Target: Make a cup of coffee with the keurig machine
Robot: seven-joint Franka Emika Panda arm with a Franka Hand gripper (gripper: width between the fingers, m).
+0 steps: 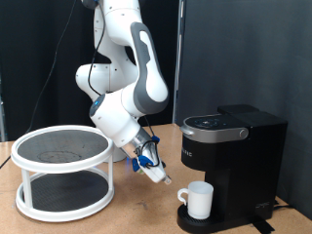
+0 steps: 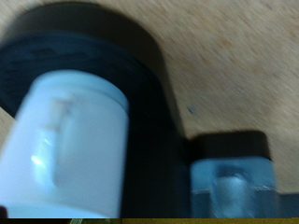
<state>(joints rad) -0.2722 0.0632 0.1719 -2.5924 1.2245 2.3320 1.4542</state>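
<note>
Seen in the exterior view: the gripper [image 1: 164, 178] low over the wooden table [image 1: 127, 210], a little below the middle of the frame, tilted down toward the lower right. Hung from the white arm [image 1: 132, 73], which filled the upper middle of the frame. Nothing visible between the fingers; whether spread or pressed together, impossible to tell at this size. Just beside the fingertips, toward the lower right: the cup [image 1: 200, 199], upright, handle turned to the frame's left, close to the gripper but apparently not touched. Stood on the round drip tray base of the keurig machine [image 1: 232, 151], under its overhanging top, at the right side of the frame. Lid of the machine down, with a silver rim on top. At the lower left of the frame, well apart from the machine: a white round two-level rack [image 1: 63, 175] with dark shelves. Behind everything, a black curtain [image 1: 244, 49]. In the wrist view, blurred and very close: the cup [image 2: 70, 149] as a pale cylinder on the black base [image 2: 149, 84], with bare wood beyond it. One pale blue finger [image 2: 229, 187] visible at the lower right edge of that frame, resting against nothing clear enough to name.
</note>
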